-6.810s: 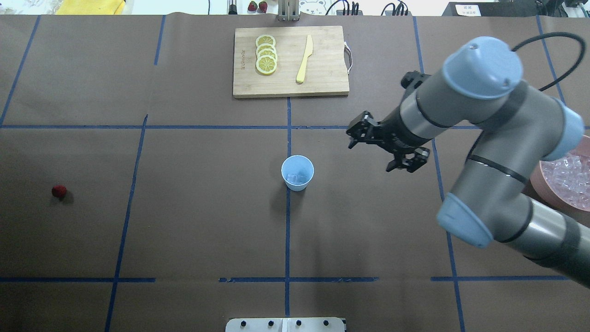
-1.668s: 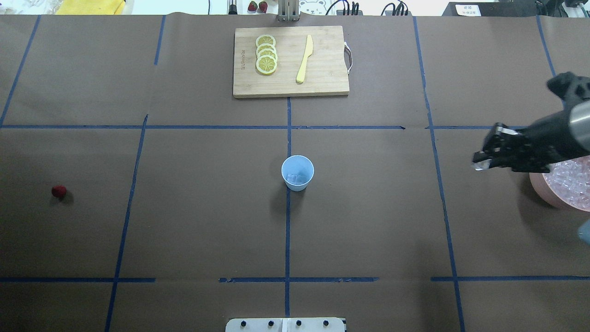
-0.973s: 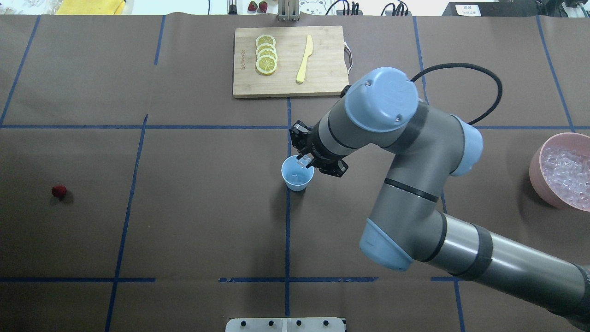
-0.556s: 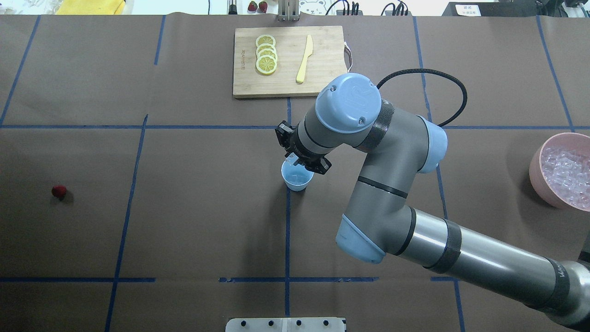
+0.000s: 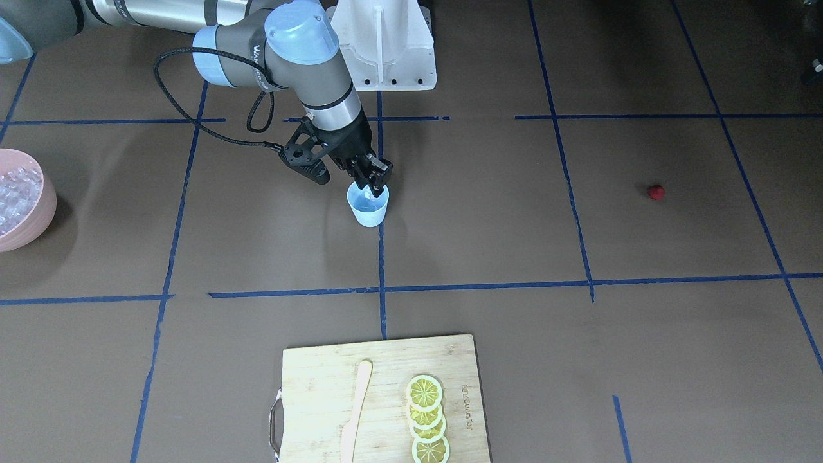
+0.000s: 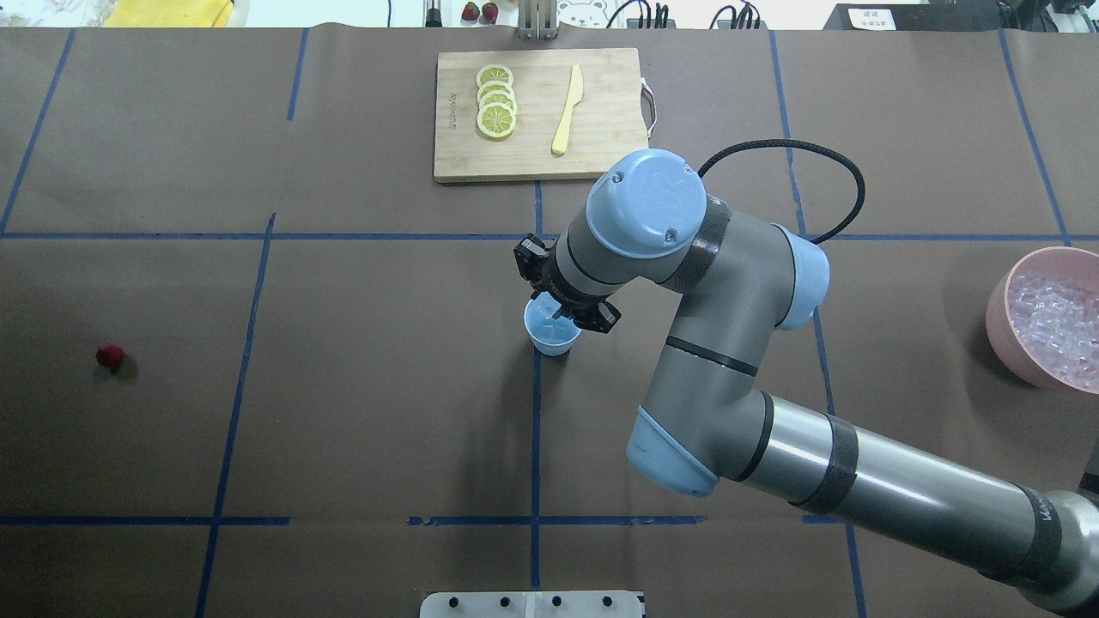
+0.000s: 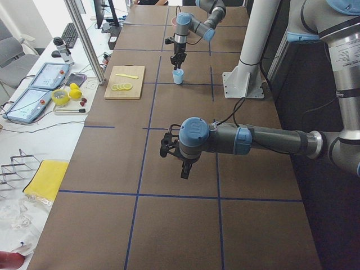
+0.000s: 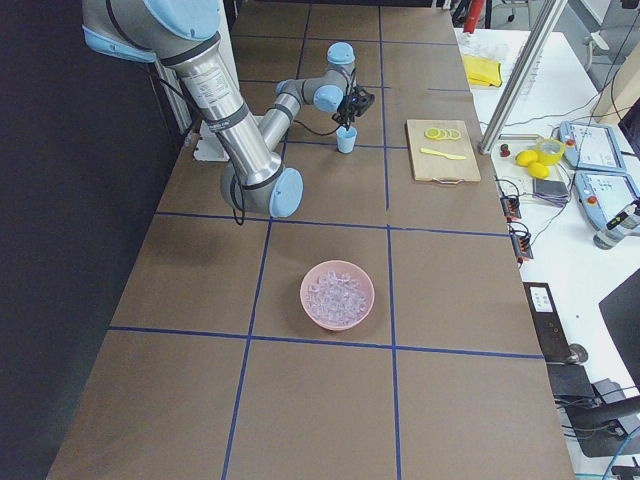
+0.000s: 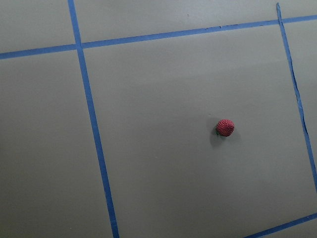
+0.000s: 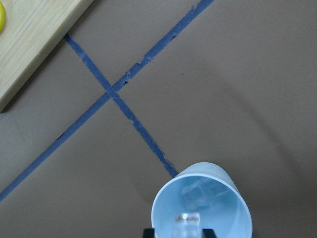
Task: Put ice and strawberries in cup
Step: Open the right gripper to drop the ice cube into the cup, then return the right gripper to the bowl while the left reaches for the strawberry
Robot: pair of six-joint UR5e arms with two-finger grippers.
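Note:
The pale-blue cup (image 6: 551, 333) stands at the table's middle, with an ice cube (image 10: 195, 193) inside it. My right gripper (image 6: 558, 307) hangs over the cup's mouth, shut on a clear ice cube (image 10: 187, 220); it also shows in the front-facing view (image 5: 373, 186). The dark-red strawberry (image 6: 110, 355) lies alone far to the left, and also shows in the left wrist view (image 9: 225, 127). My left gripper (image 7: 185, 171) shows only in the exterior left view, above the table; I cannot tell whether it is open or shut.
A pink bowl (image 6: 1000, 318) heaped with ice (image 6: 1060, 330) stands at the right edge. A wooden cutting board (image 6: 601, 154) with lemon slices (image 6: 496, 101) and a yellow knife (image 6: 567, 110) lies at the back centre. Blue tape lines cross the brown table cover.
My right gripper carried an ice cube from the pink bowl to the cup, then shifted slightly over the cup's mouth in the last half second. The strawberry and cup have not moved.

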